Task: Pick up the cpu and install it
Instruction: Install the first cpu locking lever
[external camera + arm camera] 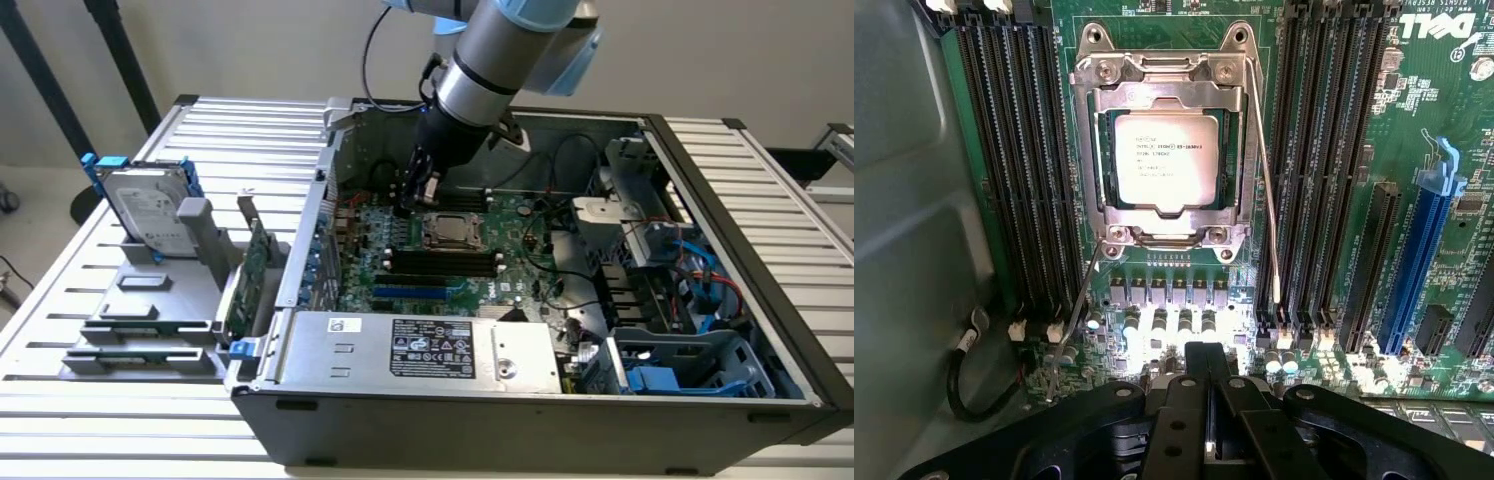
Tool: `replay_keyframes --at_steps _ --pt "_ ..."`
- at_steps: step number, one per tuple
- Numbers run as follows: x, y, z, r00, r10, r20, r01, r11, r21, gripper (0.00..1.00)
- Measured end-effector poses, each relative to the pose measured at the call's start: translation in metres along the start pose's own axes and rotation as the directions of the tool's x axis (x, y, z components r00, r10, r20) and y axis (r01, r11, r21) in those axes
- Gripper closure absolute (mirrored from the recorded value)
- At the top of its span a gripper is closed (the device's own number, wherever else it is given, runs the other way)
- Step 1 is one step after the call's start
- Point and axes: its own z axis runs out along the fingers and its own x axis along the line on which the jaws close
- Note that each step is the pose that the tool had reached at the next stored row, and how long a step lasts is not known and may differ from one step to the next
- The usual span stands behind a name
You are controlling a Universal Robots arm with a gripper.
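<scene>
The claw (1206,362) is held pressed together and empty, since the cpu (1159,160), just beyond its tips, is already seated flat inside the metal socket frame (1086,150).

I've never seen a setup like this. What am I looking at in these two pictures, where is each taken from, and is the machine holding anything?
The machine is a robot arm whose tip carries a gripper, a clamp with two fingers. One picture comes from a camera standing off the arm. The other comes from a camera on the wrist, facing the green board. An open computer case lies on a slatted table. A hard drive stands in a rack at the exterior view's left. The cpu sits in its socket on the board. The gripper is shut and holds nothing.
</scene>
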Motion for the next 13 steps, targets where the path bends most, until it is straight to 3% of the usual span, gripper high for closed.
replay_keyframes --at_steps 8,13 --pt "-0.0001 0.0 0.0 1.0 0.0 -0.0001 0.0 1.0 -0.0001 0.89" --pt "-0.004 -0.0093 0.0034 1.0 -0.001 -0.0022 0.001 1.0 -0.0023 0.89"
